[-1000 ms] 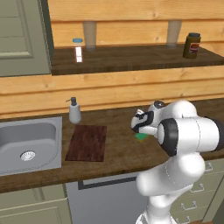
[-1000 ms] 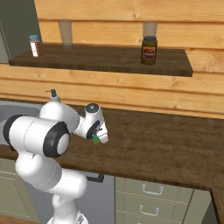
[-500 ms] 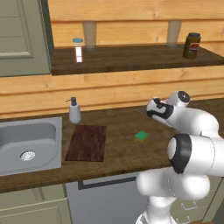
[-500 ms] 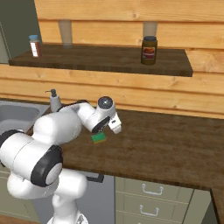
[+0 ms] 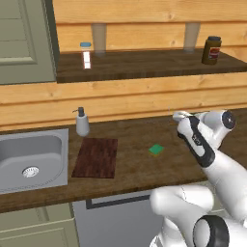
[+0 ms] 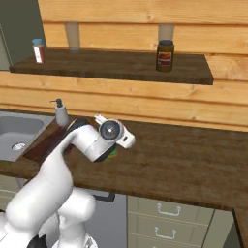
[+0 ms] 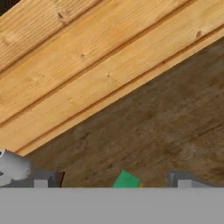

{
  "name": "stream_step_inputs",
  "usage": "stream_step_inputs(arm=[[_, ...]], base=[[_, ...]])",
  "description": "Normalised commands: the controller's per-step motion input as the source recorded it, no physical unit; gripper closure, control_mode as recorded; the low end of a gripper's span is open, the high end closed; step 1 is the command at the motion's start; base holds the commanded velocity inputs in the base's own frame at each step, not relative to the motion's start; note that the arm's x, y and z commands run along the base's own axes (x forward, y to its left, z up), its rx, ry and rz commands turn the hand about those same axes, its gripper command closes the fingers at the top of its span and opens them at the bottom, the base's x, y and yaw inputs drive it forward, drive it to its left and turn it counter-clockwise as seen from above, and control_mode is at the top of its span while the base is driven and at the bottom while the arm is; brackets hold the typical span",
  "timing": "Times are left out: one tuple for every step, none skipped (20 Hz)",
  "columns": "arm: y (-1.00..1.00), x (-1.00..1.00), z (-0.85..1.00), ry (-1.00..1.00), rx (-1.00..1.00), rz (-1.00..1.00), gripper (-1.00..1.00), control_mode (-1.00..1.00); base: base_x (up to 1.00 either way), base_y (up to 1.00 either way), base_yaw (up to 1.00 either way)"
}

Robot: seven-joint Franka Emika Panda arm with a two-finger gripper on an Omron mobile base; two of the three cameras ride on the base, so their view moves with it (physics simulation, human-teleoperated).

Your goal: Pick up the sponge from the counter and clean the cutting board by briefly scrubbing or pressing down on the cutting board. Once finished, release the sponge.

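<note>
Note the gripper (image 5: 179, 116): its jaws stand wide apart and hold nothing. You will find the sponge (image 5: 156, 150) lying flat on the counter (image 5: 135, 169), between the cutting board (image 5: 96, 157) and the arm, apart from both. Expect it to be light and soft, yielding under pressure; take it across its short sides. Bare worktop surrounds it, while the soap dispenser (image 5: 82, 122) and sink (image 5: 30, 160) lie beyond the board.

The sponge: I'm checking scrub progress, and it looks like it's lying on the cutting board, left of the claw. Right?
Not quite. The sponge lies on the bare counter, to the right of the cutting board and apart from it, as the left base view shows. It is left of the claw.
</note>
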Motion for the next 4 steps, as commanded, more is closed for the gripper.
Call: stream_step_inputs(arm=[[0.0, -1.0, 0.19, -0.27, -0.35, 0.32, -1.0, -1.0], [0.0, -1.0, 0.26, -0.33, -0.39, 0.28, -1.0, -1.0], [0.0, -1.0, 0.29, -0.41, -0.43, 0.23, -1.0, -1.0], [0.0, -1.0, 0.35, -0.43, -0.45, 0.19, -1.0, -1.0]], base=[[0.0, 0.0, 0.0], [0.0, 0.0, 0.0], [0.0, 0.0, 0.0], [0.0, 0.0, 0.0]])
